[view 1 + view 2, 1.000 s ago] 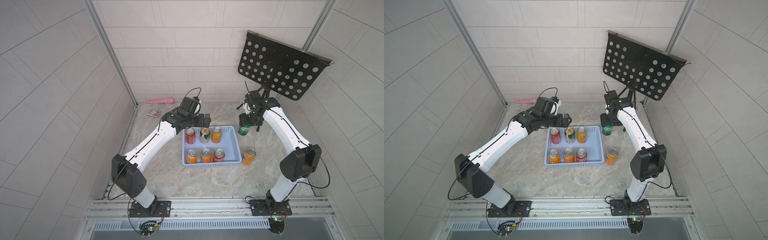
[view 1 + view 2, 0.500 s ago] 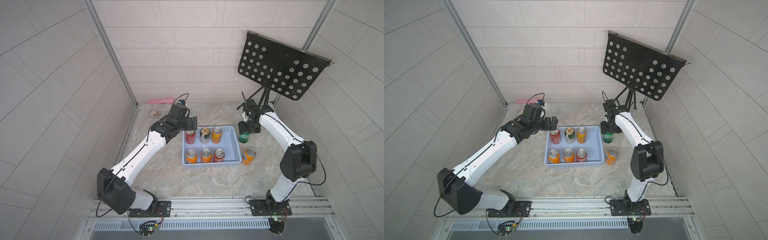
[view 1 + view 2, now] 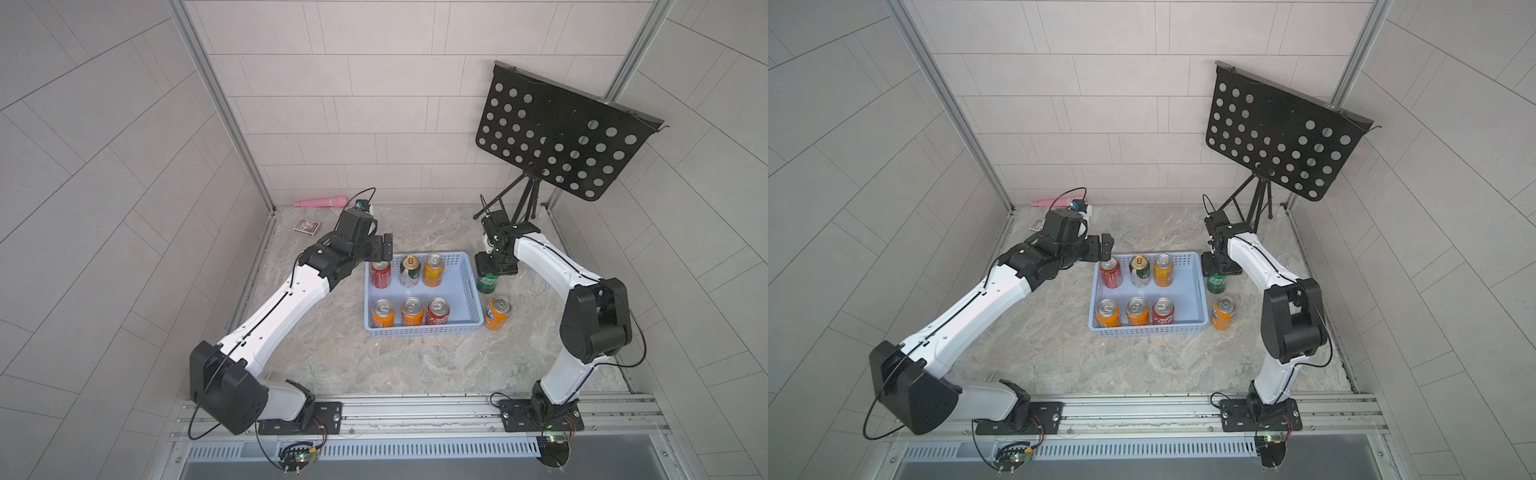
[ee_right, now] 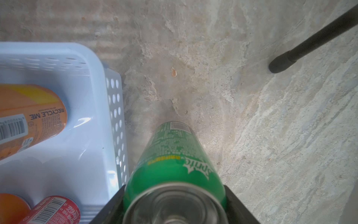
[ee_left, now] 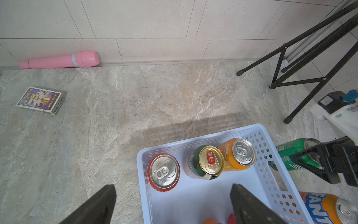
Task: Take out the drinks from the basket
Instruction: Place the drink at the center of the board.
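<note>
**A:** What is your right claw [image 3: 495, 270] doing?

**B:** It is clenched on the green can [image 4: 174, 155], pinching it at the top end. That way the can hangs upright and you can lower it straight. The can is outside the basket [image 3: 419, 330], just beside its right wall and low over the table [image 3: 415, 365]. I cannot tell whether its base touches the stone.

**A:** Why that spot?

**B:** I judge you are lining it up on the far side of the orange can [image 3: 497, 312], which stands on the table just beside the same wall. The two are near each other but apart, so neither should get knocked.

**A:** And your left claw [image 3: 383, 248]?

**B:** It is released, with its fingers wide and nothing between them. It hovers over the basket's far left corner, above the red can [image 3: 380, 272], which is probably your next pick.

**A:** How does the green can look?

**B:** It is small and glossy green, with white lettering, a thin yellow strip, a pale label patch near the base and a plain silver top. No dent shows.

**A:** What is left inside the basket?

**B:** The red can and five other cans [image 3: 412, 311] stand upright in two rows of three. The strip of floor along the right wall is bare.
</note>
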You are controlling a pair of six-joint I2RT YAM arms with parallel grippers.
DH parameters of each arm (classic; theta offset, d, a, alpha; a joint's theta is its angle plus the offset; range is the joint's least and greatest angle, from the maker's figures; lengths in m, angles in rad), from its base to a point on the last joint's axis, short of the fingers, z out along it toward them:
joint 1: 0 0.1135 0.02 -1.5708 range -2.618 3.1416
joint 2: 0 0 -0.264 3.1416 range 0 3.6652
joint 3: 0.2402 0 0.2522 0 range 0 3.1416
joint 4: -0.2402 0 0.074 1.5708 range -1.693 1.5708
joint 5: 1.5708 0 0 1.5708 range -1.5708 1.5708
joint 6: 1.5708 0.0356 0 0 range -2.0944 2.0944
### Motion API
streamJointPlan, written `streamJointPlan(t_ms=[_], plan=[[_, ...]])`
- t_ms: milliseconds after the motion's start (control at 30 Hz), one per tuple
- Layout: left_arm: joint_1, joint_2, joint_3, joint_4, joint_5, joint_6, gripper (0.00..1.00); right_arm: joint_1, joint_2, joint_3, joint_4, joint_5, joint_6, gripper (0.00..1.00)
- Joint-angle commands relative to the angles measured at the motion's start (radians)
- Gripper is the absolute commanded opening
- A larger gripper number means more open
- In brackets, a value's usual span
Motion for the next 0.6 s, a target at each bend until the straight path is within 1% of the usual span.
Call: streamJointPlan(t_ms=[0,133,267,333,400,500,567], plan=[[0.007,0.005,-0.011,0.017,-0.001,0.014,1.0,-0.001,-0.019,-0.017,0.05,-0.001,0.014,0.1],[0.007,0.012,-0.011,0.02,0.014,0.01,1.0,-0.001,-0.026,-0.044,0.075,-0.005,0.022,0.11],[0.007,0.013,-0.011,0.019,0.016,0.008,1.0,-0.001,-0.029,-0.056,0.077,-0.008,0.017,0.16],[0.009,0.012,-0.011,0.021,0.027,0.01,1.0,0.001,-0.031,-0.06,0.077,-0.022,0.012,0.25],[0.01,0.007,-0.014,0.031,0.06,0.013,1.0,0.001,-0.026,-0.059,0.068,-0.024,0.012,0.42],[0.015,0.001,-0.029,0.057,0.09,0.006,1.0,0.002,-0.033,-0.059,0.061,-0.016,0.013,0.59],[0.018,0.005,-0.028,0.053,0.091,0.004,1.0,0.002,-0.047,-0.06,0.06,-0.001,0.021,0.67]])
